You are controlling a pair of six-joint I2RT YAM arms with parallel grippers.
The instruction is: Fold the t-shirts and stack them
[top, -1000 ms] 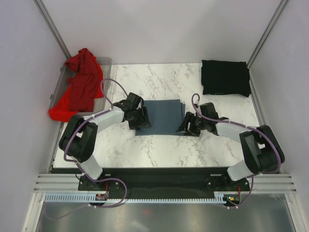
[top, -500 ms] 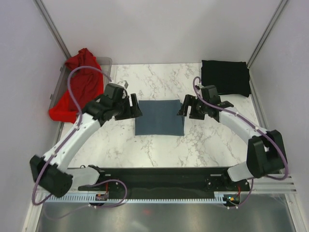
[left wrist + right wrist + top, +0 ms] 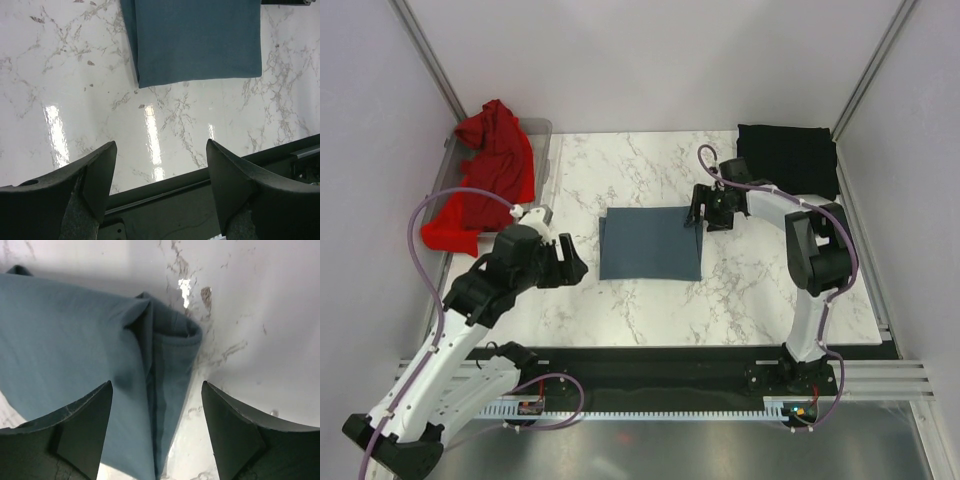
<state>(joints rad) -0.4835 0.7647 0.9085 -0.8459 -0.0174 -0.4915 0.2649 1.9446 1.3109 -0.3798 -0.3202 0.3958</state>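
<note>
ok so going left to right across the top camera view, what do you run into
red t-shirt → left claw → blue-grey t-shirt → right claw, at that shirt's right edge → black t-shirt

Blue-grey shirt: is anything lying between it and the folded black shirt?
Only the robot itself: the right gripper, fingers open, is at the blue-grey shirt's far right corner, and its arm crosses the marble table toward the black shirt. Nothing else lies between.
</note>
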